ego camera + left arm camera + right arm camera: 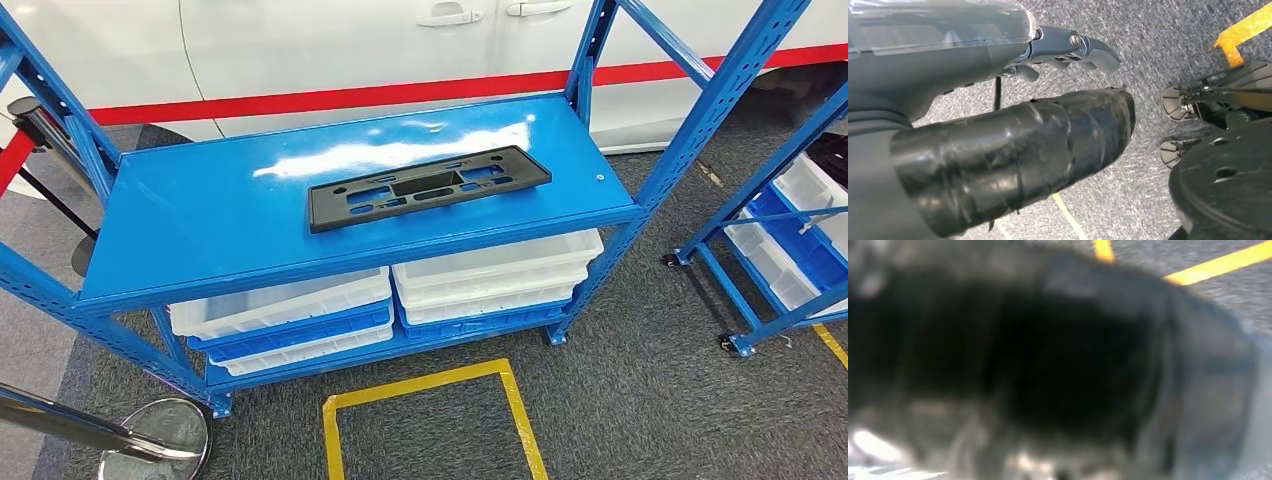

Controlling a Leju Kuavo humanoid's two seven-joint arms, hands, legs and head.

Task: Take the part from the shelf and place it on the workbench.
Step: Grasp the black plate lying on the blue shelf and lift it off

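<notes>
The part [428, 187], a flat black rectangular panel with several cut-outs, lies flat on the top board of the blue shelf [200, 215], toward its middle and front, skewed slightly to the board's edges. Nothing touches it. Glare from overhead light washes across the board just behind it.

Under that board, white and blue bins [285, 318] are stacked in two piles on the lower level; their contents are hidden by the board above and by each other. A second blue rack [790, 230] stands to the right, cut off by the frame edge, with more bins on it. Behind the shelf runs a white car body [350, 45] with a red stripe; its upper part is cut off.

On the grey carpet before the shelf is a yellow taped outline [432, 400], its near side out of frame.

My left hand [1013, 130] hangs over the carpet: a thick thumb wrapped in black tape, darker fingers [1083, 47] extended above it, apart from the thumb, nothing between them.

My right hand [1058, 370] shows as a heavily blurred dark mass close to the lens; I cannot tell how its fingers lie or whether they hold anything. Yellow tape lines [1218, 262] show behind it.
</notes>
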